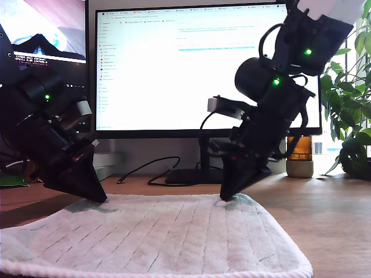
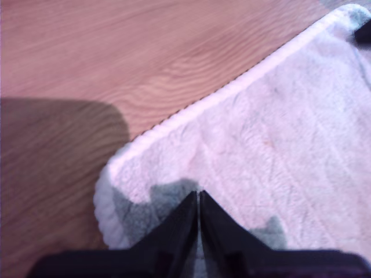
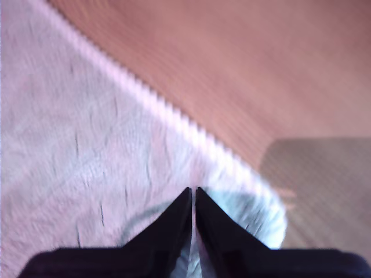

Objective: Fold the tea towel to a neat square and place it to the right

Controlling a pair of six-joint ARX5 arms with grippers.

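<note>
The tea towel (image 1: 156,237) is spread flat on the worktop (image 1: 324,208), filling the near middle of the scene, with its corded edge (image 1: 174,271) nearest the exterior camera. At the far left corner my first gripper (image 1: 99,198) is planted tip-down. At the far right corner my second gripper (image 1: 227,197) is set the same way. Both pairs of fingers are drawn almost together, and a pale sliver of cloth is seen between them, but neither corner is pinched.

The first fold has not begun. It would be done well if both corners were lifted together, kept level, carried towards the near hem and laid edge on edge (an uneven pull would skew the square).

Only the wrist views show the narrow slit between the fingers and how close each gripper lies to the corner. Only the exterior view shows the whole cloth and the monitor (image 1: 174,69) far behind, while the second wrist view is blurred.
</note>
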